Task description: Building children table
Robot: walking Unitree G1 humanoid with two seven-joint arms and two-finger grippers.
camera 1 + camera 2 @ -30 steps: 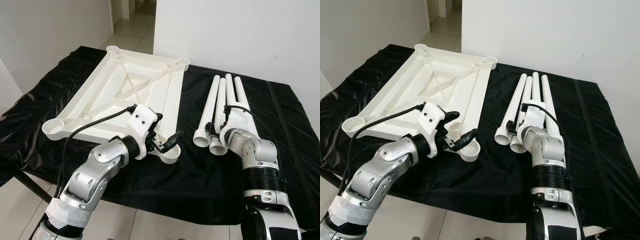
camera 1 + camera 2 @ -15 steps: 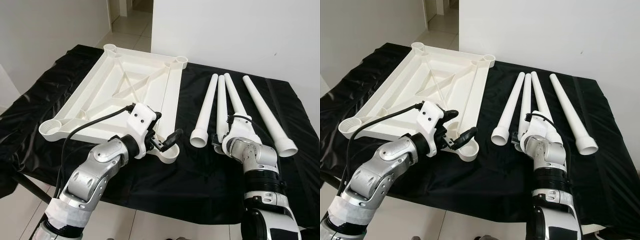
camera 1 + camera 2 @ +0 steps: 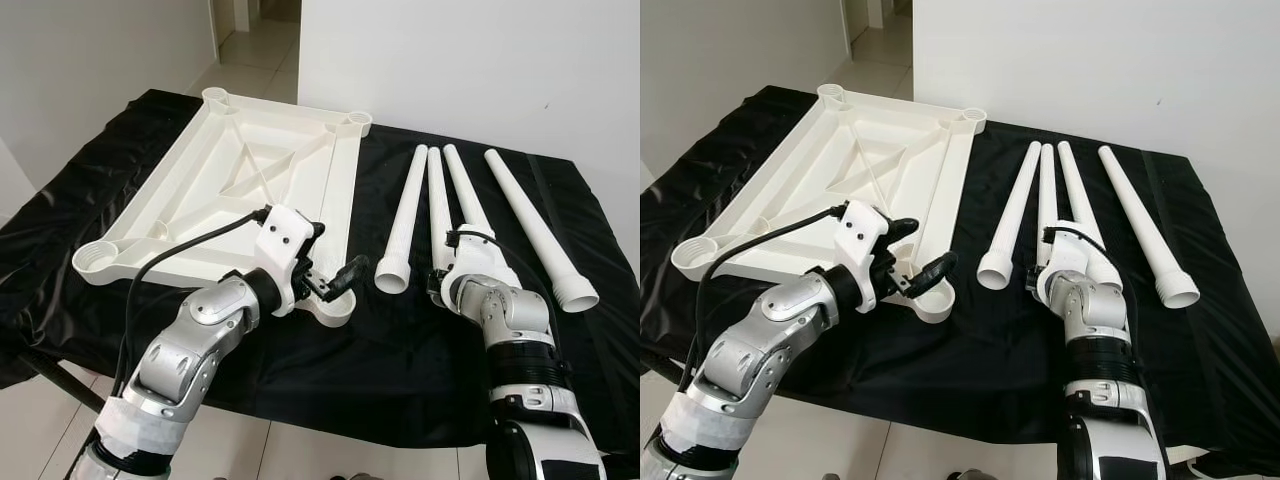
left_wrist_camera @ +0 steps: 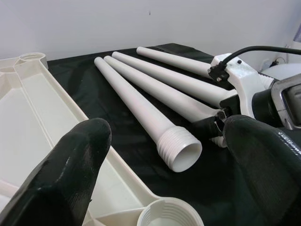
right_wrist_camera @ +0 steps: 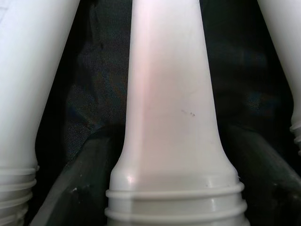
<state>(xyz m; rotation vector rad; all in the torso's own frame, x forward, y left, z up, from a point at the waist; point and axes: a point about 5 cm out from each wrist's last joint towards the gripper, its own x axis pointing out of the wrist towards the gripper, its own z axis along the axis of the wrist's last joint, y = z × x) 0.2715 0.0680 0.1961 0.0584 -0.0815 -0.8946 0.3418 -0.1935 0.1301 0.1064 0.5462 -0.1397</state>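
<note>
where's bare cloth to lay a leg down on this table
Bare black cloth runs along the near edge, in front of the tabletop and the legs. More lies right of the rightmost leg, toward the table's right edge. It is crowded between the other three legs, where the right gripper works.

Black cloth [image 3: 400,340]: lying crinkled and glossy over the whole work surface, draping down past the near edge and at the left side.
White wall [image 3: 470,60]: standing right behind the far edge of the cloth, running across the right part of the scene.
Tiled floor [image 3: 255,45]: showing pale in the passage at the far left of the wall, and again below the near edge of the cloth [image 3: 300,450].
Dark support bar [image 3: 60,375]: slanting under the cloth's left overhang.
</note>
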